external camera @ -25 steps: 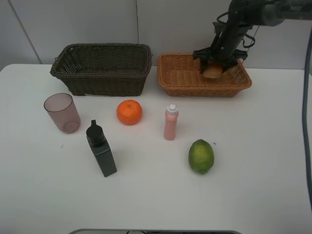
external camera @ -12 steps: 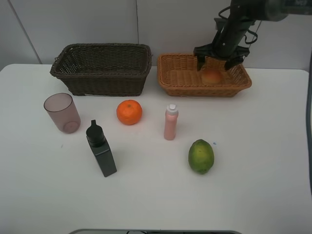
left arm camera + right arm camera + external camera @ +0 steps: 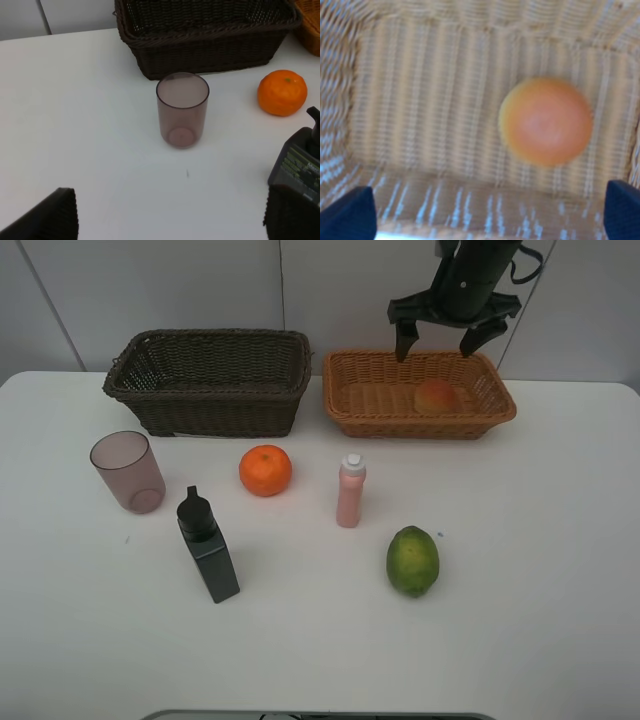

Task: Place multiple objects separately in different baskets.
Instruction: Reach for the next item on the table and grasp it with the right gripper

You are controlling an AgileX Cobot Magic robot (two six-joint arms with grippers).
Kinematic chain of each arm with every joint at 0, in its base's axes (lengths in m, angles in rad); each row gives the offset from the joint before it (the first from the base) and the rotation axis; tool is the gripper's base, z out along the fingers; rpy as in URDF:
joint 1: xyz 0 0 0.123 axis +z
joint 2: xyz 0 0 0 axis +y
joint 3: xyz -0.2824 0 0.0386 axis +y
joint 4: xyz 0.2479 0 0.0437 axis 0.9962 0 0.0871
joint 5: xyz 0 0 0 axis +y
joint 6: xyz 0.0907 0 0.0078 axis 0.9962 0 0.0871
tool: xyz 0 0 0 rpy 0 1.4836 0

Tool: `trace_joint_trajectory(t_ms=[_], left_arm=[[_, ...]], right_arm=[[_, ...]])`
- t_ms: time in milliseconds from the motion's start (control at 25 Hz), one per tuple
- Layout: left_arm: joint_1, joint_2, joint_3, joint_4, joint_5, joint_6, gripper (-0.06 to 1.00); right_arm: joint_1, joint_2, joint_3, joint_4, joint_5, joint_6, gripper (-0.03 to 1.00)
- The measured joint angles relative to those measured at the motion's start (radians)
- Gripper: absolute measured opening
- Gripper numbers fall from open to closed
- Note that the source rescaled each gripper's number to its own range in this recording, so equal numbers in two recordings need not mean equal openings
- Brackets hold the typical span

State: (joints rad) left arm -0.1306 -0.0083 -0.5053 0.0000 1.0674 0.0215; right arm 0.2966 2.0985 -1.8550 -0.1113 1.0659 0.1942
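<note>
The red-yellow peach (image 3: 436, 396) (image 3: 546, 120) lies loose on the floor of the light tan basket (image 3: 420, 427) (image 3: 420, 100). My right gripper (image 3: 436, 348) (image 3: 485, 215) hangs open above it, clear of the fruit. On the table stand the pinkish cup (image 3: 128, 472) (image 3: 182, 110), the orange (image 3: 265, 470) (image 3: 282, 92), the black square bottle (image 3: 208, 545) (image 3: 300, 167), the slim pink bottle (image 3: 350, 490) and the green oval fruit (image 3: 413, 560). The dark brown basket (image 3: 210, 412) (image 3: 205, 50) holds nothing I can see. My left gripper (image 3: 170, 220) is open, high above the table and holding nothing.
A white wall rises just behind both baskets. The tan basket's corner (image 3: 311, 25) shows beside the dark one in the left wrist view. Bare white tabletop (image 3: 540, 570) stretches to the right of the green fruit and along the front edge.
My right gripper has let go of the peach, which dropped into the tan basket, and has then risen with its jaws spread. The other items have not moved.
</note>
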Motion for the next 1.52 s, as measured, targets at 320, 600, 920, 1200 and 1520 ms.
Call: trace_joint_trajectory(t_ms=[320, 600, 920, 1200, 1520], left_arm=[[0.000, 0.000, 0.000, 0.000, 0.000, 0.000, 0.96], [0.000, 0.000, 0.000, 0.000, 0.000, 0.000, 0.96], [0.000, 0.000, 0.000, 0.000, 0.000, 0.000, 0.96], [0.000, 0.000, 0.000, 0.000, 0.000, 0.000, 0.96], [0.000, 0.000, 0.000, 0.000, 0.000, 0.000, 0.96]], right_arm=[[0.058, -0.287, 0.445, -0.017, -0.149, 0.003, 0.93], [0.124, -0.504, 0.801, -0.007, -0.272, 0.119, 0.93], [0.270, -0.550, 0.966, 0.000, -0.309, 0.315, 0.93], [0.325, -0.547, 1.056, -0.001, -0.438, 0.465, 0.93], [0.369, -0.489, 1.087, -0.038, -0.491, 0.548, 0.93]])
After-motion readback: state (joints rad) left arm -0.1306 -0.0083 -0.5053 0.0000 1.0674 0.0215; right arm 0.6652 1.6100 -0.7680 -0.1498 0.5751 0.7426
